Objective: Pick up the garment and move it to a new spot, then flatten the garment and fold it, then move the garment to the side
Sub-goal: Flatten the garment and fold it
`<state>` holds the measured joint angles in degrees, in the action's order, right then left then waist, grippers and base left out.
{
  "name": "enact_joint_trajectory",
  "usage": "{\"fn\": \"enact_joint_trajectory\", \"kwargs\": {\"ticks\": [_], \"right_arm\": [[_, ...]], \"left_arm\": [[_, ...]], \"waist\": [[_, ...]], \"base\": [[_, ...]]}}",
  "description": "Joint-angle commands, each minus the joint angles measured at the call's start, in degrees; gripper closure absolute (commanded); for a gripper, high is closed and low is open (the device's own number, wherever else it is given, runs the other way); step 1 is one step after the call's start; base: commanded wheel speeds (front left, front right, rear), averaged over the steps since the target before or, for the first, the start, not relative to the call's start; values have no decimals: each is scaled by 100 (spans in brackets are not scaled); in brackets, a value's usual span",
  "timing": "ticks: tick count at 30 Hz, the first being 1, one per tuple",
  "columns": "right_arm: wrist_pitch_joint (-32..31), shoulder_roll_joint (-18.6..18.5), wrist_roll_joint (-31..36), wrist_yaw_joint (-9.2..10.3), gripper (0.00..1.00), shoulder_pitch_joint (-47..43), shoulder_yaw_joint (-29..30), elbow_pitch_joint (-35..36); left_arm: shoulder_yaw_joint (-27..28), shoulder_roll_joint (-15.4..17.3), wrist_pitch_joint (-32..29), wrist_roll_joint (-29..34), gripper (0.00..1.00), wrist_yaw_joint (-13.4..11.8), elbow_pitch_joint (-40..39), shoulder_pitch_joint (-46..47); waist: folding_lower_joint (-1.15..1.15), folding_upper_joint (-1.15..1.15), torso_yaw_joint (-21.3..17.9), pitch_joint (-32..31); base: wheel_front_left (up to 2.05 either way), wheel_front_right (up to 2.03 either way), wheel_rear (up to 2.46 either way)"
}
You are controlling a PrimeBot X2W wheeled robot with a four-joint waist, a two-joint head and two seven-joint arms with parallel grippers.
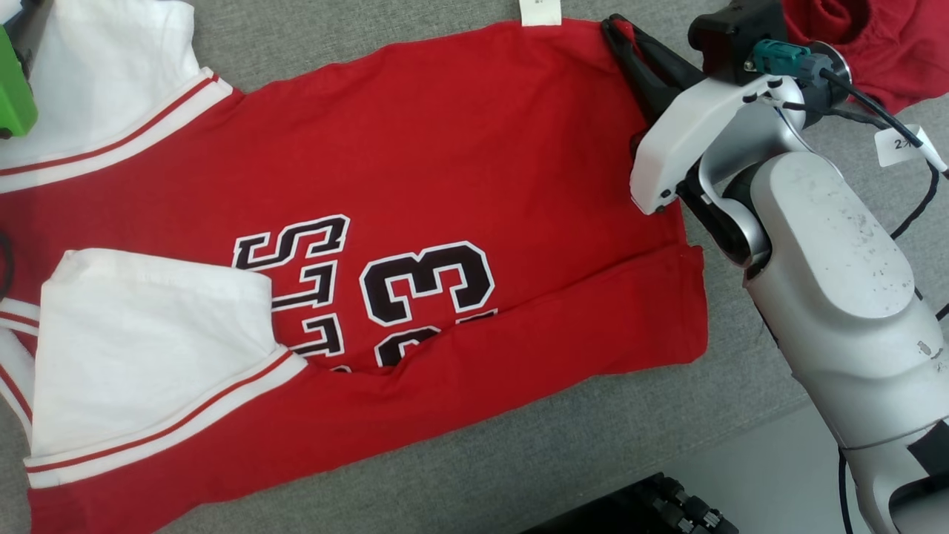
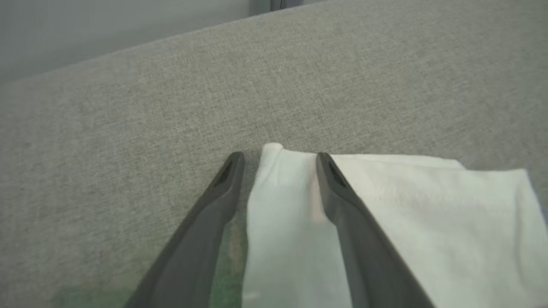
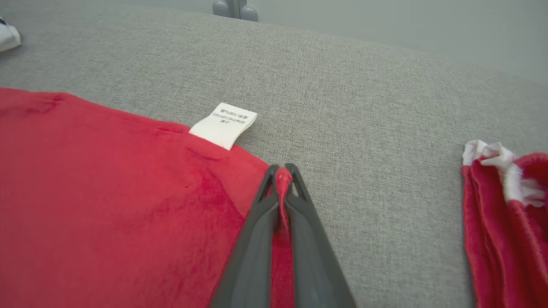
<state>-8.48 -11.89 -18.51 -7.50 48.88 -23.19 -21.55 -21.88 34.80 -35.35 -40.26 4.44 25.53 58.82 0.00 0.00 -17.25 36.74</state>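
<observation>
The garment (image 1: pixel 445 163) lies spread on the grey cushion (image 3: pixel 385 107), its near edge folded up over the 23 print and its white tag (image 3: pixel 223 125) at the far hem. Near the tag, the right gripper (image 3: pixel 282 171) is clamped on the hem corner (red cloth bunches between its 2 fingertips), and a darker red garment (image 3: pixel 505 222) lies further out. Well apart from the tag, the left gripper (image 2: pixel 280 159) stands spread wide around a white sleeve (image 2: pixel 428 222) corner, gripping nothing.
</observation>
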Motion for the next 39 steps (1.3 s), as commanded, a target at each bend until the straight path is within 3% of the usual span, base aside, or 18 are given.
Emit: {"fn": "enact_joint_trajectory", "kwargs": {"ticks": [1, 9, 21, 30, 39], "right_arm": [[32, 15, -44, 2, 100, 71, -13, -10], [46, -44, 13, 2, 100, 80, 8, -75], [271, -374, 47, 5, 100, -83, 412, -555], [619, -564, -168, 4, 100, -784, 542, -523], [732, -852, -525, 4, 100, -1891, 582, 236]], "left_arm": [[-126, -39, -103, 26, 100, 4, 35, -82], [-186, -9, 90, 115, 100, 52, -194, -59], [-231, -449, 1328, -86, 100, 208, -575, -510], [-122, -597, 2254, -456, 100, 240, -1257, -1802], [-19, -655, 2792, -724, 100, -42, -1925, -3312]], "waist": [[0, 0, 6, -1], [0, 0, 159, -134], [0, 0, 810, -874], [0, 0, 1302, -1551], [0, 0, 1574, -2107]], "base": [[0, 0, 0], [0, 0, 0], [0, 0, 0], [0, 0, 0], [0, 0, 0]]}}
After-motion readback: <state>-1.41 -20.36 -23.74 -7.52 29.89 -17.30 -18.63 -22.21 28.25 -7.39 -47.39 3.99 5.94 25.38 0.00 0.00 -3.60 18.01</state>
